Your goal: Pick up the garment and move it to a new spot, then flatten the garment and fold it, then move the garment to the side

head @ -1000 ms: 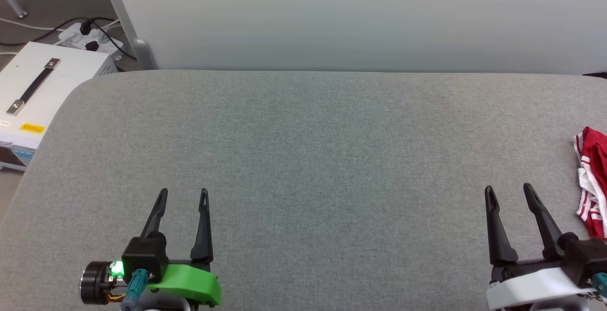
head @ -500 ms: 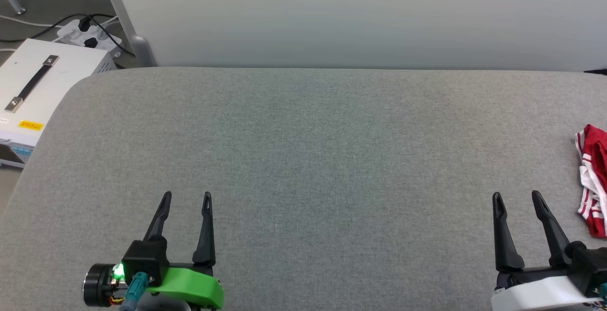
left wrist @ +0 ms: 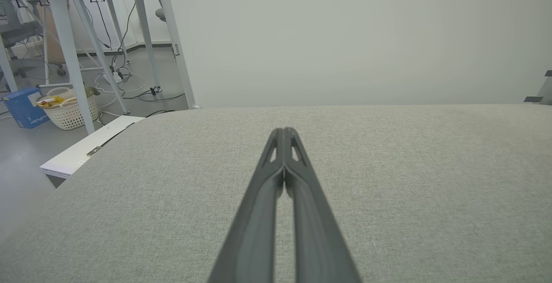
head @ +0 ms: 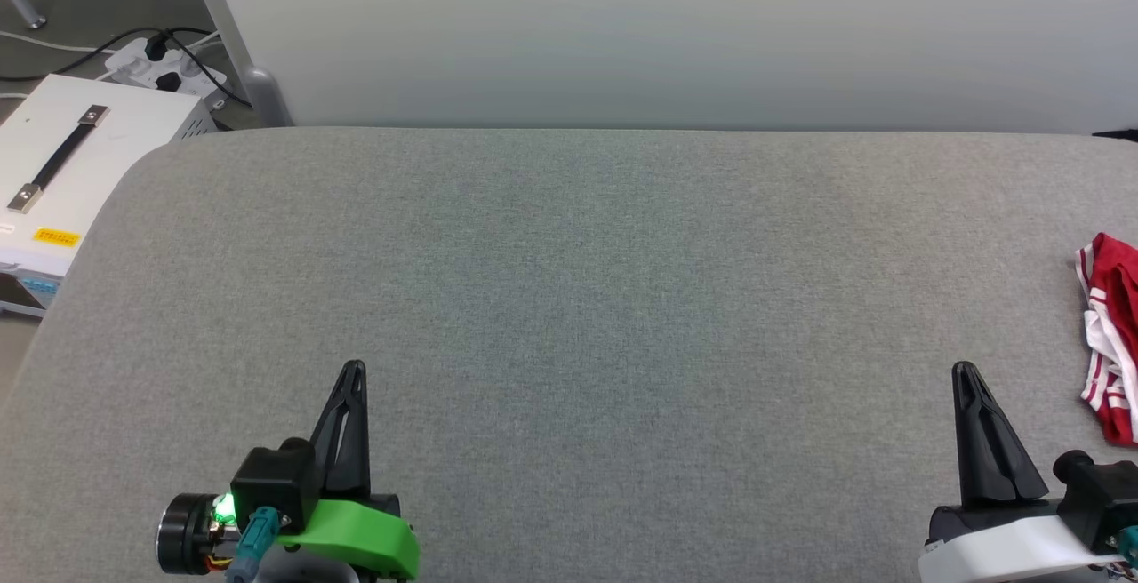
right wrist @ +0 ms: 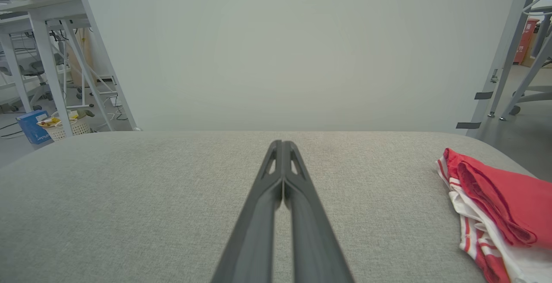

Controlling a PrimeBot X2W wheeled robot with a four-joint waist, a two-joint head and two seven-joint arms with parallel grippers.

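Head view: my left fingers point(head: 351, 405), lower left, and right fingers point(head: 973, 414), lower right, are each pressed together into one dark spike. They grip nothing, over the woven grey desk point(head: 569, 281). The garment point(head: 1113, 334) lies folded at the right edge, red with white striped trim.

Left wrist view: a white lattice basket point(left wrist: 71, 111) sits on the floor, upper left.

Right wrist view: the garment point(right wrist: 500, 205) shows soft rolled folds, lower right.

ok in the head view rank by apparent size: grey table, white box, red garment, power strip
1. grey table
2. white box
3. garment, partly cut off by the frame edge
4. power strip
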